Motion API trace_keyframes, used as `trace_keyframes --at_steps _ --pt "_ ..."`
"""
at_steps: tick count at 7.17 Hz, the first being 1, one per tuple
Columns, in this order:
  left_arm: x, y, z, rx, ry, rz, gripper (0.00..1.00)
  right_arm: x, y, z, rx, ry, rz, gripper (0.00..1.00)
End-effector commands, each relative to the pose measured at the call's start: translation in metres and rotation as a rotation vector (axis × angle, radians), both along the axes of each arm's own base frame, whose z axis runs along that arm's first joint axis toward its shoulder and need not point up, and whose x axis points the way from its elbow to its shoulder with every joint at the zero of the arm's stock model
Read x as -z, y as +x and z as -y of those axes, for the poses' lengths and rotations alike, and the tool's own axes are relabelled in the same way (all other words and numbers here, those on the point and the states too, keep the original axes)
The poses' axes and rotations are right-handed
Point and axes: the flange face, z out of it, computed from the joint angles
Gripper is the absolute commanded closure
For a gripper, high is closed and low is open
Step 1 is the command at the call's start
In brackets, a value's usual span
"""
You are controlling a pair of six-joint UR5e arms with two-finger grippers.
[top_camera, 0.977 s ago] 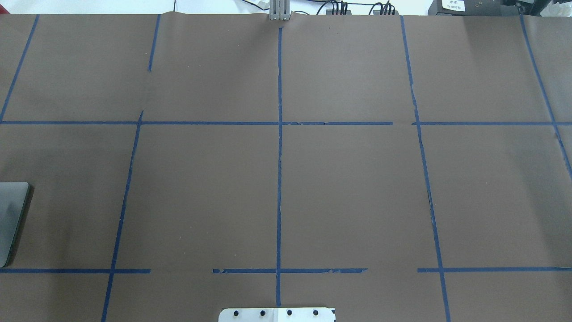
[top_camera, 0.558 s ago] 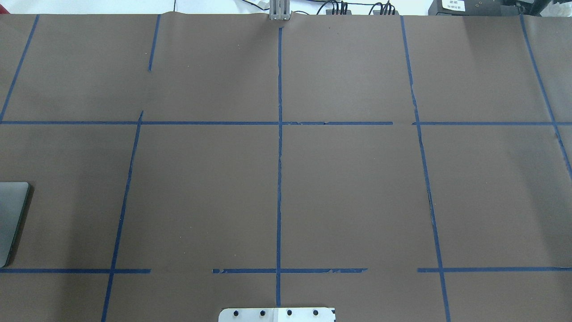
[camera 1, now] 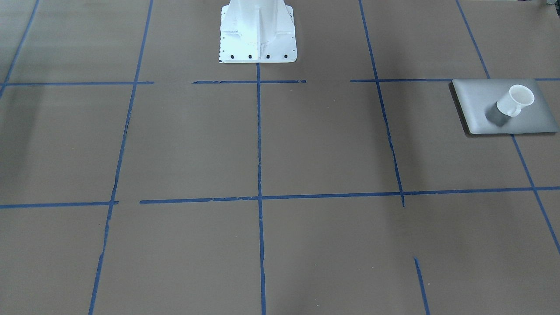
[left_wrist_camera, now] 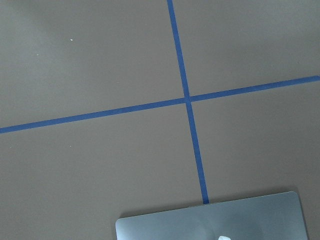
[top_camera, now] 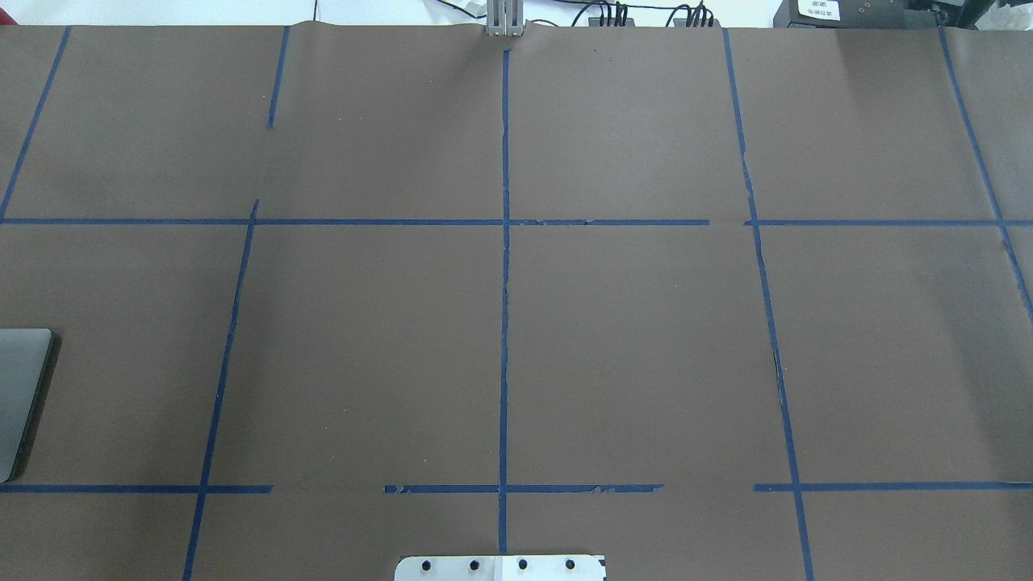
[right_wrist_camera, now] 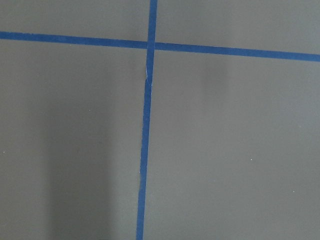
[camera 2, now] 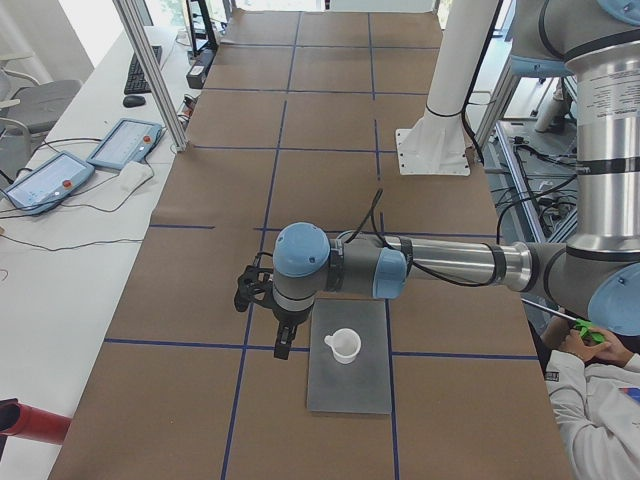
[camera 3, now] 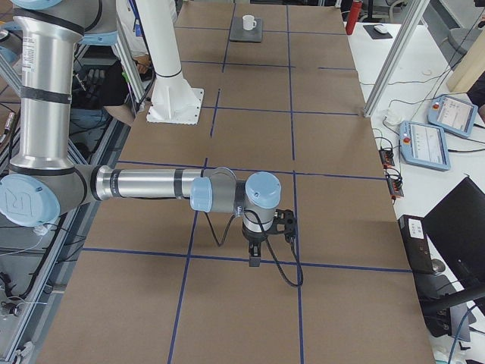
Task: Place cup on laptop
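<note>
Sole laptop (camera 1: 472, 96) unmoved vs prev, 1 cup (camera 1: 514, 102) on it; left gripper (camera 2: 284, 348), right gripper (camera 3: 255, 260): gap can't tell.

One cup (camera 1: 516, 100), one laptop (camera 1: 472, 98), one left arm (camera 2: 440, 265), one right arm (camera 3: 144, 184), one pedestal (camera 1: 258, 30).

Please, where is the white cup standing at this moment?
In the exterior front-facing view the cup stands upright on the laptop, near that view's right edge, which is the robot's left side.

No readable text, labels or numbers
</note>
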Motion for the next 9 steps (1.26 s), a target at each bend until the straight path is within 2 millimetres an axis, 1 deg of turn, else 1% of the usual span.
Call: trace_keyframes --at_steps 1,3,4,5,6,7,8,9 --pt "0.0 -0.001 -0.012 0.027 -0.041 -0.031 0.0 0.0 0.0 0.0 0.0 -0.001 0.0 0.0" --pt "-0.001 0.0 -0.017 0.026 -0.04 -0.026 0.0 0.0 0.0 0.0 0.0 -0.001 0.0 0.0" --pt "0.005 0.004 -0.014 0.034 -0.048 -0.023 0.0 0.0 0.0 0.0 0.0 -0.001 0.0 0.0" --pt "0.01 0.03 -0.008 0.011 -0.076 -0.027 0.0 0.0 0.0 0.0 0.0 -0.001 -0.002 0.0" --pt "0.011 0.04 -0.006 -0.015 -0.07 -0.025 0.0 0.0 0.0 0.0 0.0 -0.001 0.0 0.0" --pt "0.013 0.041 -0.008 -0.018 -0.067 -0.025 0.0 0.0 0.0 0.0 0.0 -0.001 0.0 0.0" --pt "0.001 0.042 -0.02 -0.02 -0.09 -0.027 0.0 0.0 0.0 0.0 0.0 -0.001 -0.002 0.0" --pt "0.001 0.042 -0.022 -0.018 -0.094 -0.035 0.0 0.0 0.0 0.0 0.0 -0.001 0.0 0.0"
